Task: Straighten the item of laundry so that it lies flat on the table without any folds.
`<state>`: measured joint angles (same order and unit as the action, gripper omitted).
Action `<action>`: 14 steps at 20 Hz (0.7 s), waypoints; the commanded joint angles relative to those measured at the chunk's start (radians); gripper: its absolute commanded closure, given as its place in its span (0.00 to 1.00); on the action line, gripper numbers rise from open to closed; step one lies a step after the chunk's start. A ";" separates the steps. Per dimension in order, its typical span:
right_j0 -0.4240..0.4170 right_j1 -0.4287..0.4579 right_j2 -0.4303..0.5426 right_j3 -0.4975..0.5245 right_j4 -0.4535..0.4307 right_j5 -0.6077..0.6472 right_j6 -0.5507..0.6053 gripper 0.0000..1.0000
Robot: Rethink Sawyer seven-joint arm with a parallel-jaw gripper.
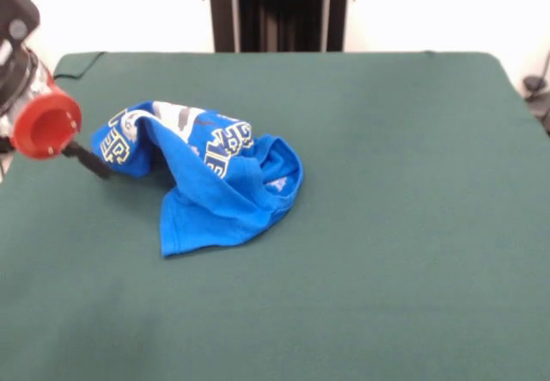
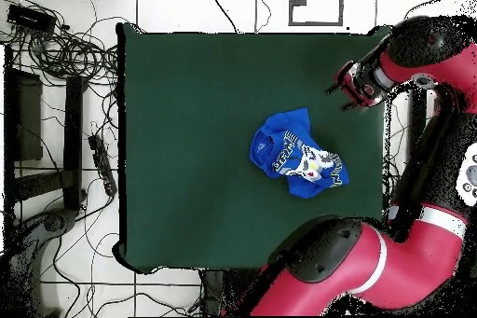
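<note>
The item of laundry (image 1: 215, 187) is a bright blue T-shirt with white lettering, lying crumpled and folded over itself on the left half of the dark green table (image 1: 404, 226). One flat flap points toward the front edge. In the overhead view the item of laundry (image 2: 296, 154) sits right of the table (image 2: 196, 146) centre. My gripper (image 1: 93, 164) shows at the left edge below a red round wrist part, just left of the shirt and holding nothing that I can see. From above, the gripper (image 2: 335, 87) hangs near the table's right edge, apart from the shirt.
The red and black arm (image 2: 410, 53) reaches over the table's right edge in the overhead view. Cables and black equipment (image 2: 56, 100) lie on the floor to the left of the table.
</note>
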<state>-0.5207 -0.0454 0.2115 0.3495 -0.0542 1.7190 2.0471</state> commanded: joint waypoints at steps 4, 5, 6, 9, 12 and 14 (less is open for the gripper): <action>0.024 0.103 0.107 0.250 0.078 -0.183 -0.072 0.00; 0.024 0.112 0.108 0.243 0.081 -0.168 -0.075 0.00; 0.023 0.122 0.112 0.234 0.087 -0.142 -0.080 0.00; 0.020 0.156 0.122 0.206 0.104 -0.080 -0.085 0.00; 0.014 0.173 0.137 0.208 0.140 -0.004 -0.085 0.00; 0.009 0.186 0.151 0.206 0.164 0.076 -0.091 0.00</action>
<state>-0.5269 0.0746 0.2234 0.4092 0.0457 1.6341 2.0471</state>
